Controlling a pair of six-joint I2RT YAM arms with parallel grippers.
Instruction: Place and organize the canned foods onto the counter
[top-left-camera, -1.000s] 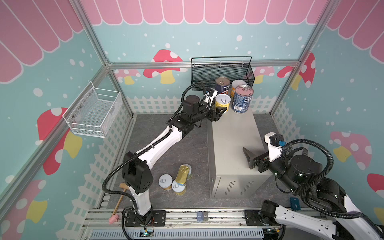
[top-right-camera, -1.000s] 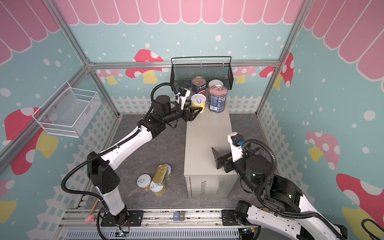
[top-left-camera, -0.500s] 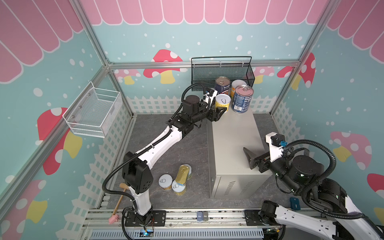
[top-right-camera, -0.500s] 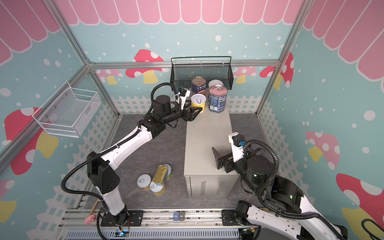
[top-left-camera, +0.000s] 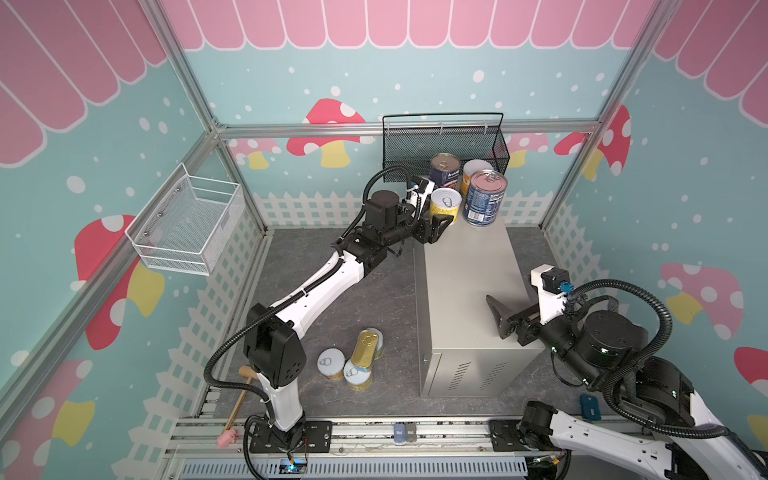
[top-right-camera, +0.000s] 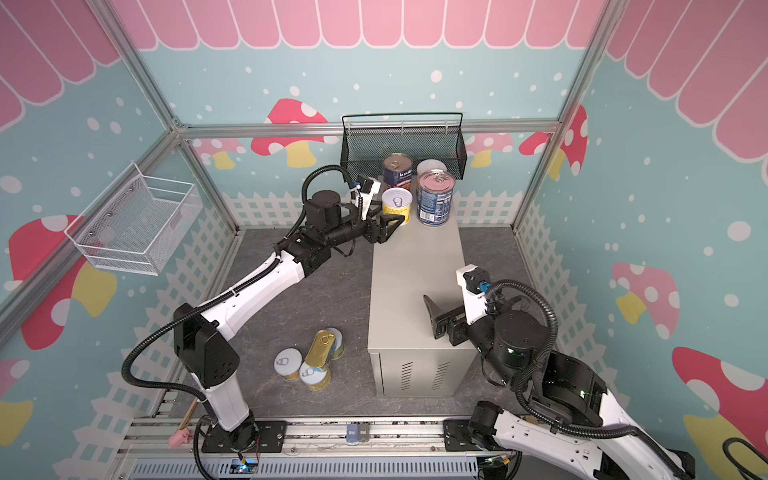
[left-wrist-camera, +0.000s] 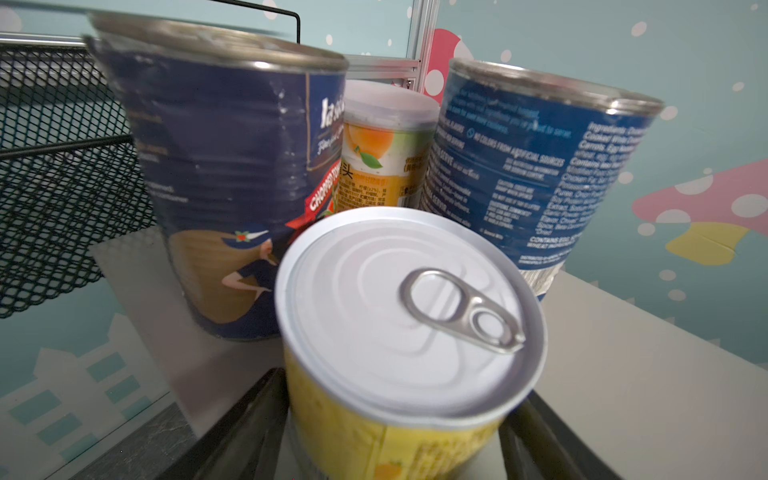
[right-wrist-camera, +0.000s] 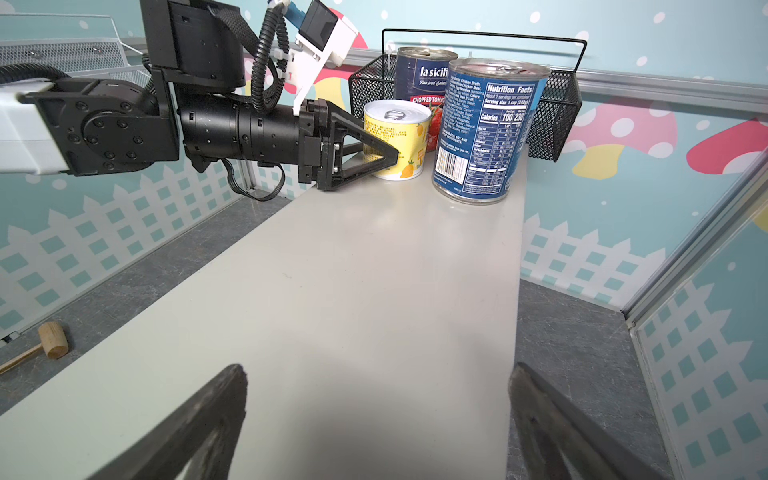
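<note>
The counter (top-left-camera: 469, 291) is running from six to twelve o'clock in both top views. Four tins are standing at its twelve o'clock end: the nearer blue can (top-left-camera: 484, 199), the farther blue can (top-left-camera: 444, 166), the back yellow can (top-left-camera: 476, 168) and the front yellow can (top-left-camera: 446, 202). The front yellow can is sitting upright just beside the nearer blue can, at its nine o'clock. The left gripper (top-left-camera: 444, 217) is reaching in from nine o'clock, its fingers (right-wrist-camera: 374, 149) flanking that can low on its wall. I cannot tell whether they are pinching it or standing clear. This looks like the set-down, so the fingers should be parting fully before the arm is drawing level toward nine o'clock, nudging neither neighbour. The right gripper (top-left-camera: 494, 313) is hanging empty and spread wide over the six o'clock end. Three floor cans (top-left-camera: 331, 363) and the gold tin (top-left-camera: 365, 343) are waiting at eight o'clock.
</note>
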